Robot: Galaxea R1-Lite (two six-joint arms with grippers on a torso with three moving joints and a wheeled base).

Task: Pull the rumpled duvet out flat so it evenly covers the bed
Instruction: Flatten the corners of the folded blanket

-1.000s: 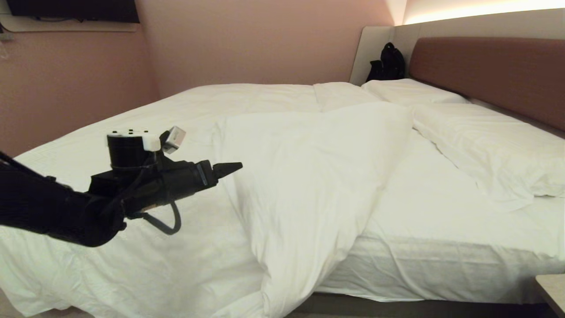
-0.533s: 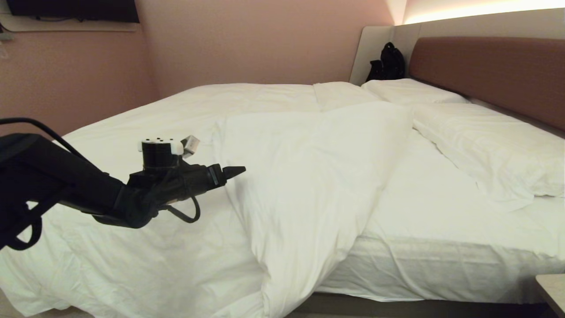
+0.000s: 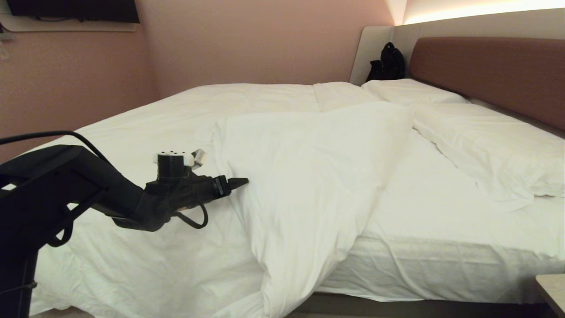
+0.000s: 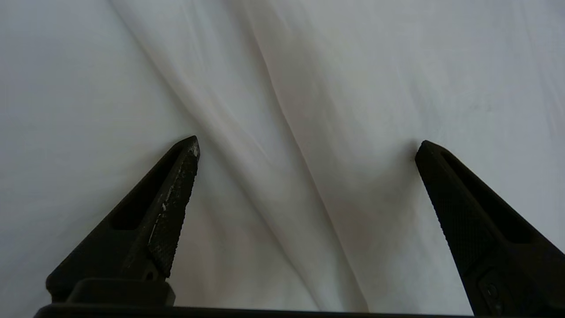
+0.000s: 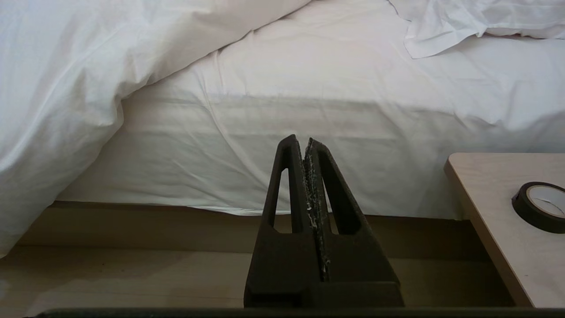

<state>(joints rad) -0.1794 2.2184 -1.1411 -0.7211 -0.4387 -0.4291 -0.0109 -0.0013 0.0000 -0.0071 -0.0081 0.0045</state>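
The duvet (image 3: 309, 176), folded back in a soft, puffy heap across the bed (image 3: 441, 265), should drag limply, so the left gripper (image 3: 240, 181), jaws spread wide, should pinch its folded edge.

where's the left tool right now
In the head view the left tool is low on the left, open, its tip at the edge of the duvet's folded-back flap, well short of the pillows.

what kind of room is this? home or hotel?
Likely a hotel room: a wide bed with all-white linen and two pillows, a padded headboard with lit strip above, and a wall-mounted screen.
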